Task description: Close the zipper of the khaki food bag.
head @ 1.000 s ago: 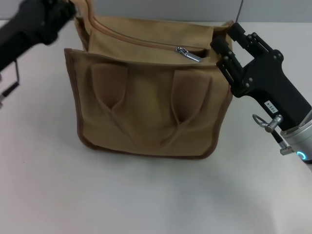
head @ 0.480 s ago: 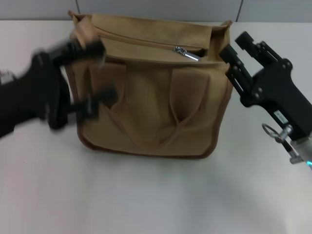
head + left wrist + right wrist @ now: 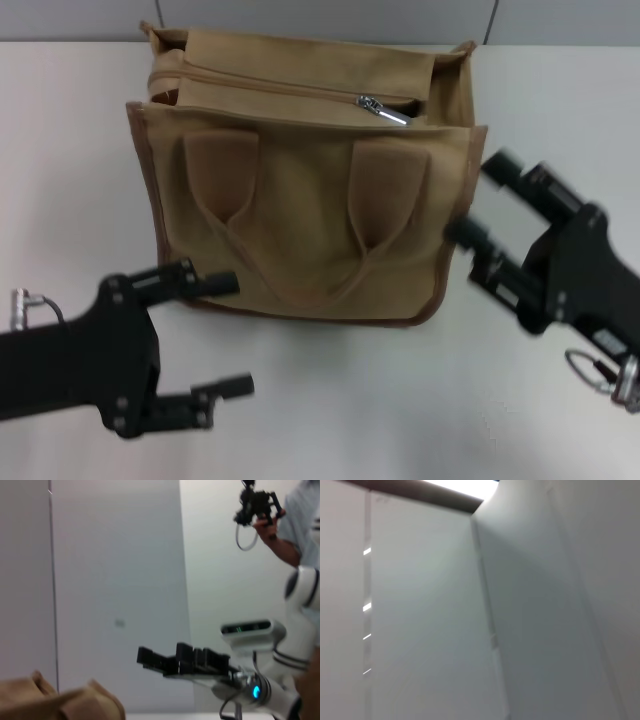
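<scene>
The khaki food bag stands upright mid-table, one loop handle hanging flat against the front. The zipper runs across the flat top panel, with the silver pull tab near its right end. My left gripper is open and empty, low over the table in front of the bag's left bottom corner. My right gripper is open and empty just off the bag's right side. The left wrist view shows a corner of the bag and the right gripper farther off.
The white table lies bare in front of the bag, with a grey wall behind. In the left wrist view a person stands at the far side holding a black device. The right wrist view shows only walls.
My left arm swung from the bag's top left corner down to the table in front. My right gripper drew back from the top right corner. The bag's top now lies flat.
</scene>
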### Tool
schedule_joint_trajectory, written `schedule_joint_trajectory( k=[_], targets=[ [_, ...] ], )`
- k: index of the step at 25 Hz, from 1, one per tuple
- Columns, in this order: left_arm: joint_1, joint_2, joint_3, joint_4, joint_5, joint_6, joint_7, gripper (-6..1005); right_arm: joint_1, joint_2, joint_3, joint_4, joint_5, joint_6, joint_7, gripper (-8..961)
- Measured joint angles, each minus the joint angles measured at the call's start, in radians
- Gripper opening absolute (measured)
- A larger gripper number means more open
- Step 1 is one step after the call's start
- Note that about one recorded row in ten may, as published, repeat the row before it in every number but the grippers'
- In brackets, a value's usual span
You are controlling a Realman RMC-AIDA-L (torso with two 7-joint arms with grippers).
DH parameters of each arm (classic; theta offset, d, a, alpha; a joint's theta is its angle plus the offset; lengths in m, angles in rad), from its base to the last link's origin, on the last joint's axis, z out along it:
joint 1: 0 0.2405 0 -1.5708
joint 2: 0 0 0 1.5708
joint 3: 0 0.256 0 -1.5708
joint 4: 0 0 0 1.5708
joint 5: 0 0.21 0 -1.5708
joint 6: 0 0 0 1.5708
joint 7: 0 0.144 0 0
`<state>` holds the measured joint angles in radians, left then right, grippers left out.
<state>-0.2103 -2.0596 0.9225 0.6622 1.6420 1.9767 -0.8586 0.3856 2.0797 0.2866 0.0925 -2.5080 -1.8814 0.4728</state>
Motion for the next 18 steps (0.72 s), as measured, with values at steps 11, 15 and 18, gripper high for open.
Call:
schedule_joint_trajectory(
  k=[11,15,18],
  targets=[
    [-0.013,0.001,-0.005,-0.069,0.099,-0.068,0.029,782,0.008,0.004,-0.19,-0.047,0.0,0.076,-0.008,675],
    [-0.011,-0.001,-0.005,-0.069,0.156,-0.081,0.029,782,-0.001,0.005,-0.218,-0.047,0.0,0.113,-0.008,678],
    [-0.001,-0.002,-0.006,-0.069,0.163,-0.083,0.029,782,-0.003,0.005,-0.234,-0.047,0.0,0.117,-0.008,681]
  ],
)
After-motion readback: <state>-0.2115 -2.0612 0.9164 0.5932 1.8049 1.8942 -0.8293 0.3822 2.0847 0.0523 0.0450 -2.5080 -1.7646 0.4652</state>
